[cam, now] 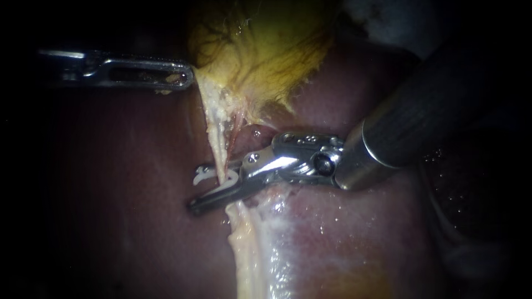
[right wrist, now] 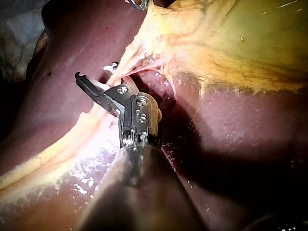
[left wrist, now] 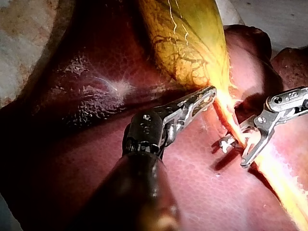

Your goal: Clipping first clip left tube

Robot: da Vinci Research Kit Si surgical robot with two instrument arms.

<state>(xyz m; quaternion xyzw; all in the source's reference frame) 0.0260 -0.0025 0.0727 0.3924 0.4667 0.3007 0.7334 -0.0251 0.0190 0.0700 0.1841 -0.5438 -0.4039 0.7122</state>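
one clip [cam: 213, 178] astride tube [cam: 220, 149], left instrument's [left wrist: 209, 94] gallbladder [left wrist: 187, 43] grip plain from left wrist

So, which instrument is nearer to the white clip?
Right. The right instrument's jaws hold the white clip around the tube; the left instrument grips the gallbladder, farther along the tube.

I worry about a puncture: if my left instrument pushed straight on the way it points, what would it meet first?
The gallbladder: the left instrument has its tip at the yellow wall, so any advance would likely press straight in.
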